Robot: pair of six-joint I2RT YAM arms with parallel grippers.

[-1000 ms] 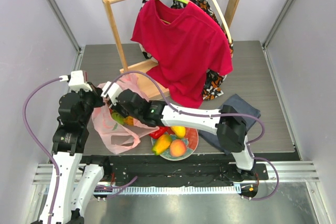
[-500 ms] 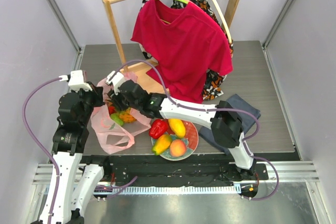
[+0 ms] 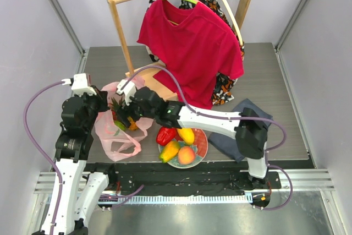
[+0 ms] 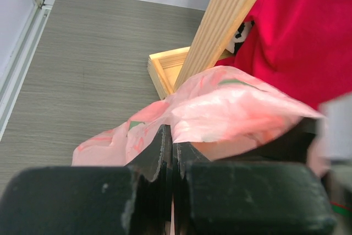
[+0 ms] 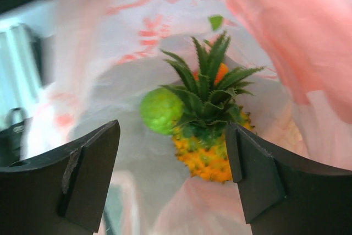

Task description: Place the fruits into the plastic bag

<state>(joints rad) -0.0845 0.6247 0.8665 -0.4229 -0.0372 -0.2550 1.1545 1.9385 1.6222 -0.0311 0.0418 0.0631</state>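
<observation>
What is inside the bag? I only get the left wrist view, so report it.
Observer: A pineapple and a bumpy green fruit lie inside the plastic bag.
Operator: Give me the right gripper.
Observer: The right gripper points down at the pineapple, jaws wide apart, holding nothing.
Operator: Count what is not yet bagged.
Observer: Four on the plate: a red pepper, a peach, a yellow fruit and another yellow one.
</observation>
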